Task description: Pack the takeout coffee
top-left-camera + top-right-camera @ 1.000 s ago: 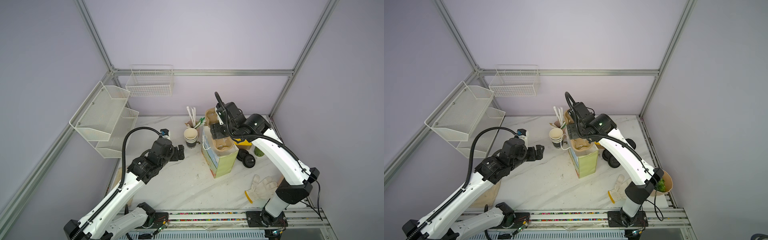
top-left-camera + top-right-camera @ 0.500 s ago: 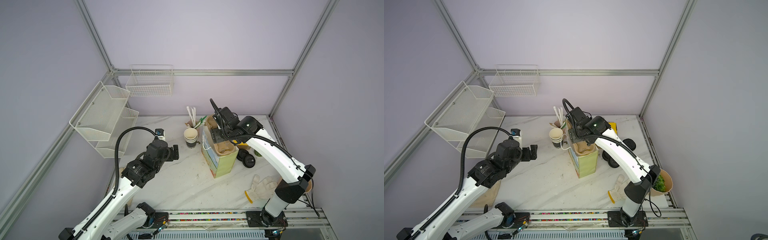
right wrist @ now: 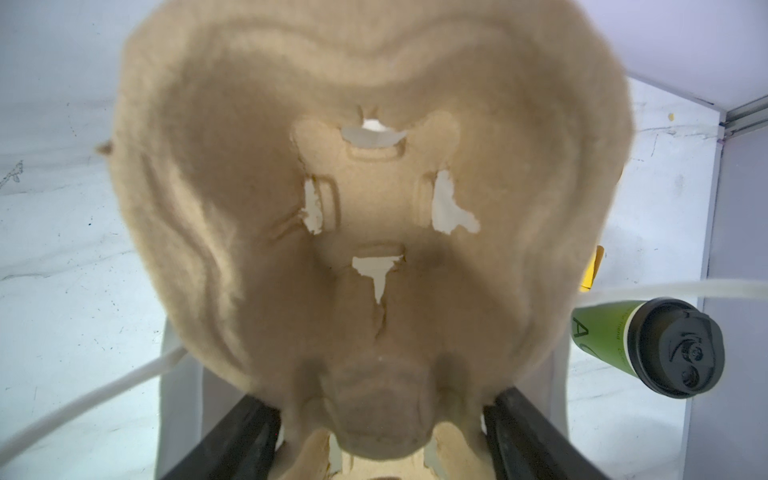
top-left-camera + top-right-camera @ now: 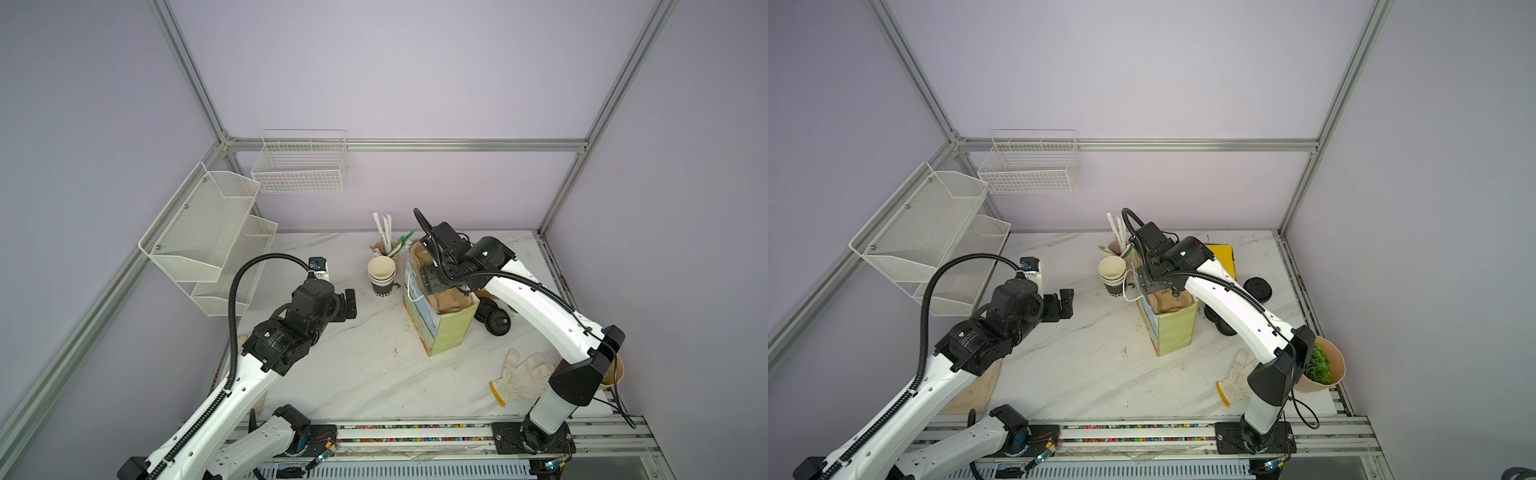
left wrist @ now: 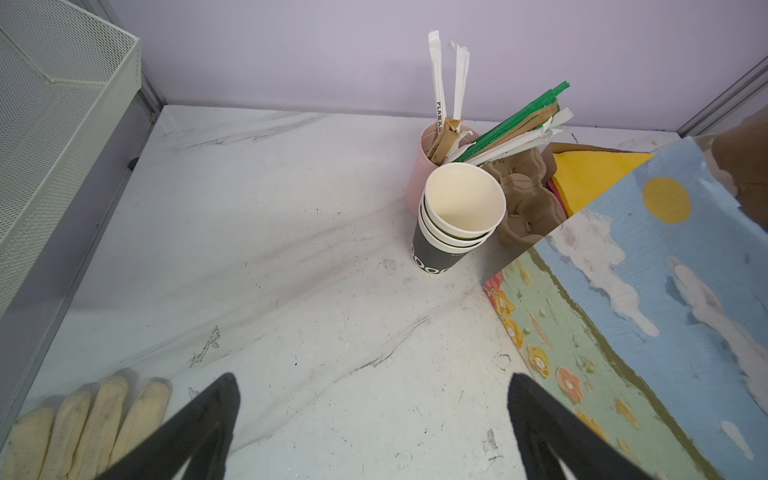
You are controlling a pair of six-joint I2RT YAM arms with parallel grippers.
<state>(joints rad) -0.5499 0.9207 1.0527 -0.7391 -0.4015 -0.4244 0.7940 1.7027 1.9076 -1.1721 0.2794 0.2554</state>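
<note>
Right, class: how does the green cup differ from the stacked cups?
The green cup has a black lid; the stacked cups are open. The green cup is alone; the stacked cups are nested together. The green cup's side is green, the stacked cups' black with lettering. Both are paper cups.

Bare table (image 4: 365, 374) left of the bag (image 4: 451, 336) lies open. A pulp carrier (image 3: 374, 208) fills the bag's mouth, apparently wholly. Stacked cups (image 4: 381, 276) crowd its far corner, black lids (image 4: 496, 322) its right; a handle cord (image 3: 665, 291) crosses beside the takeout coffee (image 3: 611, 332).
</note>
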